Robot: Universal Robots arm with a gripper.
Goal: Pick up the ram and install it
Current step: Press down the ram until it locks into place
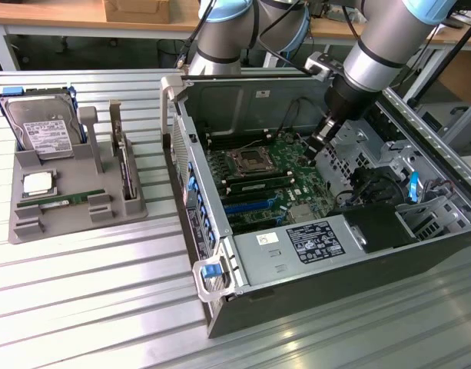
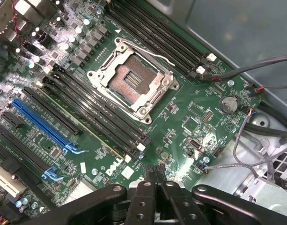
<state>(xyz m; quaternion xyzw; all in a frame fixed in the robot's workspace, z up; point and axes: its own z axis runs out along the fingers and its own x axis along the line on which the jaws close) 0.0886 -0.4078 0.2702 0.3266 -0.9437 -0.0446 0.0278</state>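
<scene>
A ram stick [image 1: 66, 201], thin and green, lies flat in the grey holder tray [image 1: 81, 223] on the exterior view's left. My gripper [image 1: 318, 144] is far from it, inside the open computer case [image 1: 220, 307], just above the motherboard's edge on the exterior view's right. Its fingertips [image 2: 156, 174] are pressed together with nothing between them. The wrist view looks down on the empty processor socket [image 2: 134, 79] and the long black memory slots [image 2: 99, 124] on either side of it. One slot beside the socket seems to hold a stick [image 1: 258, 178], though I cannot be sure.
The tray also carries a silver hard drive [image 1: 43, 127], a small square processor chip [image 1: 37, 183] and an upright card [image 1: 126, 165]. Loose cables [image 2: 255, 70] and drive cages [image 1: 389, 177] crowd the case near my gripper. A blue expansion slot [image 2: 40, 124] lies beyond the memory slots.
</scene>
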